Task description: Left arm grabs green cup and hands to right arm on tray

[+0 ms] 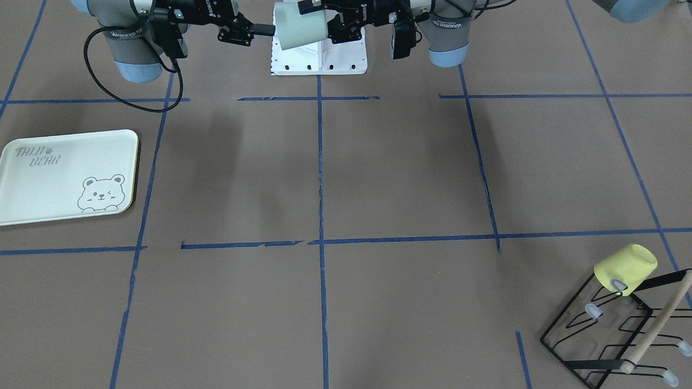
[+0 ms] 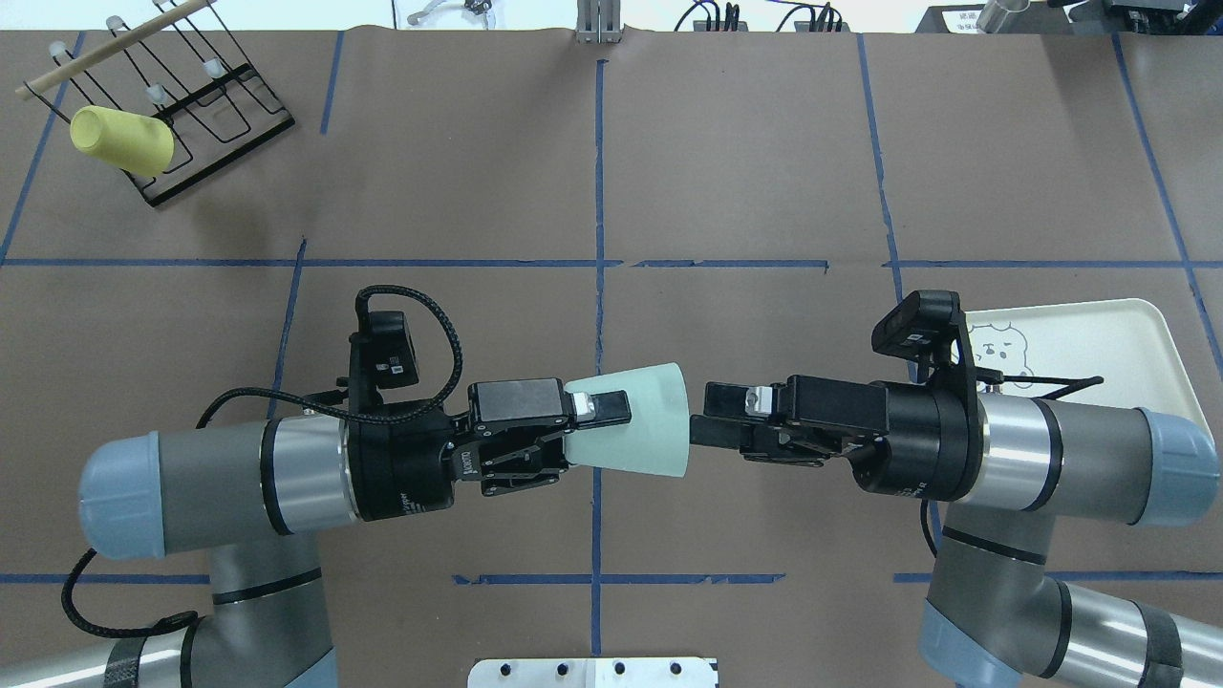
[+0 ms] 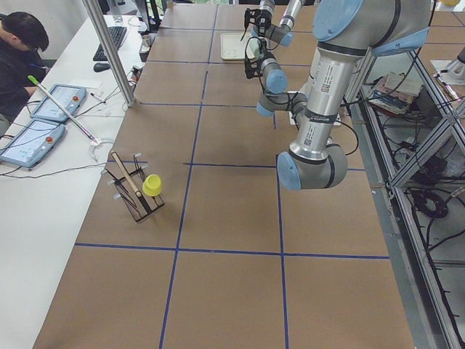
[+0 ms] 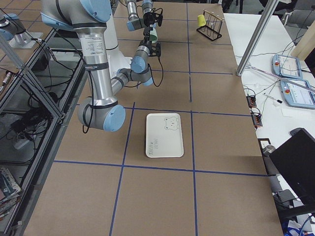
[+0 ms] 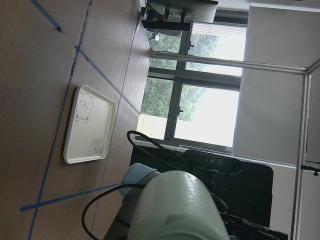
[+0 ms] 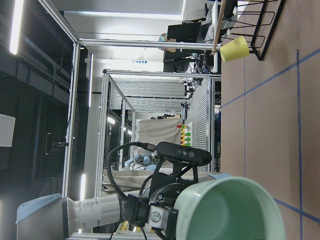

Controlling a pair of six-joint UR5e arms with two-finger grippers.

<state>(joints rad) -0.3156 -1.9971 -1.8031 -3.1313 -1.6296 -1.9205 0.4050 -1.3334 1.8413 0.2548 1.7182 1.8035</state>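
Hand-over step, judged about midway. Left gripper (image 2: 604,422) clamping narrow end of small pale mint-green plastic tumbler (image 2: 659,430), holding it sideways in air, well apart from pale cream rectangular bear-print tray (image 2: 1132,330), mouth pointing toward tray side. Right gripper (image 2: 709,420) hanging parted just beside rim, grasping nothing. Advice: right jaws straddling rim wall and closing firmly before left releasing. 2 forearms lying near level, wrists facing each other.
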